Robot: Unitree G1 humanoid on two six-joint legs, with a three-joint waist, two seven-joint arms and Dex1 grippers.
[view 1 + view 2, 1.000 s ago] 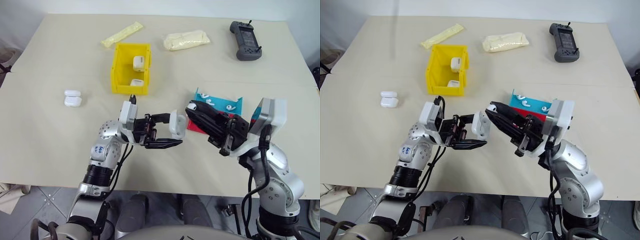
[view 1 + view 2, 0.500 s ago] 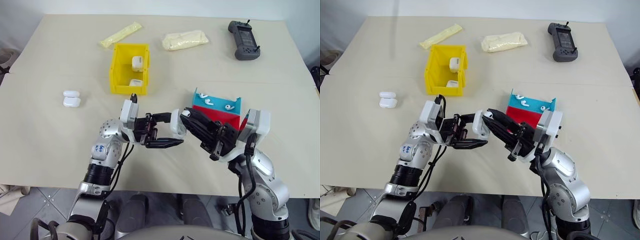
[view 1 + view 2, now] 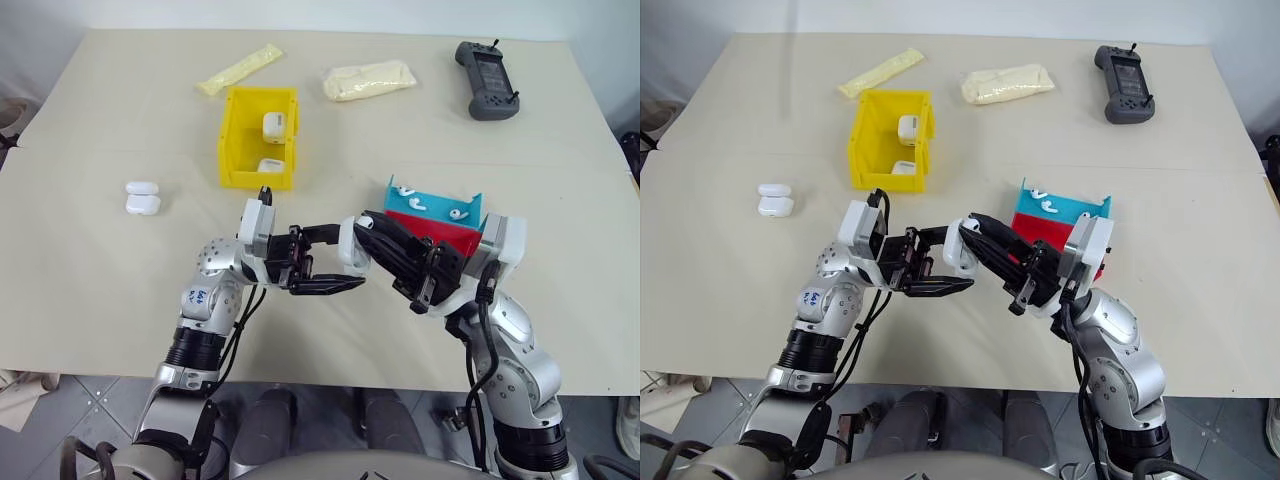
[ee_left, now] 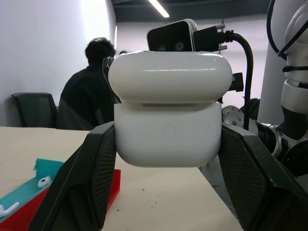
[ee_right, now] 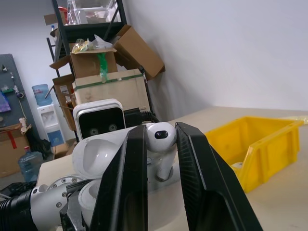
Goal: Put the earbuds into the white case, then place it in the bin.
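- Here, above the near half of the table (image 3: 100, 290), the left gripper (image 3: 345, 262) is clamped on the white case (image 3: 352, 246); its two black fingers press the case body from both sides, and the hinged lid stands open.
- The right gripper (image 3: 368, 222) meets the case from the opposite side, its fingers closed on one of the earbuds (image 5: 160, 136), pinching the rounded head with the stem pointing down toward the open case.
- In the right wrist view the earbud's stem is just at the case's opening, beside the raised lid; whether it is seated I cannot tell.
- More earbuds (image 3: 458, 214) lie in the low red-and-blue tray (image 3: 437, 222), which sits on the table just behind the right arm.
- The bin (image 3: 240, 140), bright yellow, stands further back on the table, well apart from both grippers, with two white cases (image 3: 276, 126) already inside it.
- One further white case lies open on the table, out to the left of the bin.
- At the far edge rest a long pale-yellow packet (image 3: 243, 68), a fuller pale-yellow bag (image 3: 370, 79) and a dark grey handheld controller (image 3: 490, 79).
- In the left wrist view a person in dark clothing (image 4: 89, 98) sits beyond the table.
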